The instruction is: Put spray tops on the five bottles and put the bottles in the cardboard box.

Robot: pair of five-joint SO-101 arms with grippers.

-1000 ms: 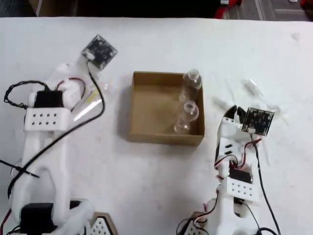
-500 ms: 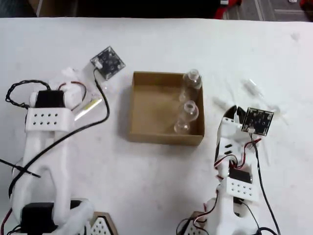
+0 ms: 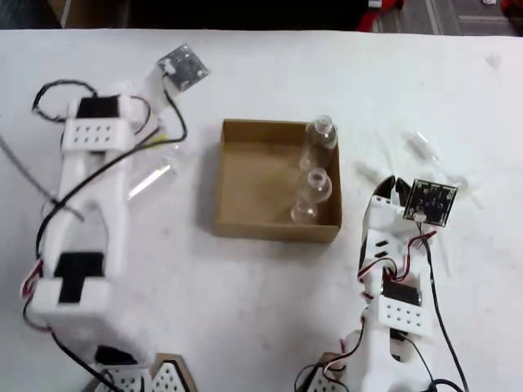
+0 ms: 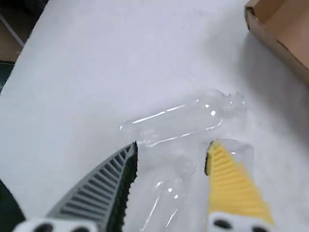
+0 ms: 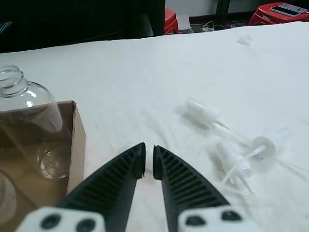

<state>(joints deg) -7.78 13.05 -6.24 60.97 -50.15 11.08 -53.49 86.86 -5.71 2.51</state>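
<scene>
**Q:** Where do the bottles lie at this moment?

**A:** Two uncapped bottles (image 3: pixel 317 184) stand along one side of the cardboard box (image 3: pixel 270 230). Three more lie on the counter (image 3: pixel 270 310) beside the box, a far bottle (image 4: pixel 183 118), a near bottle (image 4: pixel 161 193) and one partly behind the yellow finger. The spray tops (image 5: pixel 203 113) lie loose on the counter on the box's other side.

**Q:** And the hands?

**A:** The left hand (image 4: pixel 172 147) is spread, with its grey and yellow fingers on either side of the near bottle. Whether they touch it cannot be told. The right hand (image 5: pixel 148 147) is pressed almost together on nothing, near the spray tops.

**Q:** What has changed over the last second?

**A:** The left arm has stretched forward across the counter, bringing its hand astride the near bottle. The right arm has kept still. By judgement, the left hand is preparing to pick up a third bottle. No bottle yet carries a top, so most of the task remains.
</scene>
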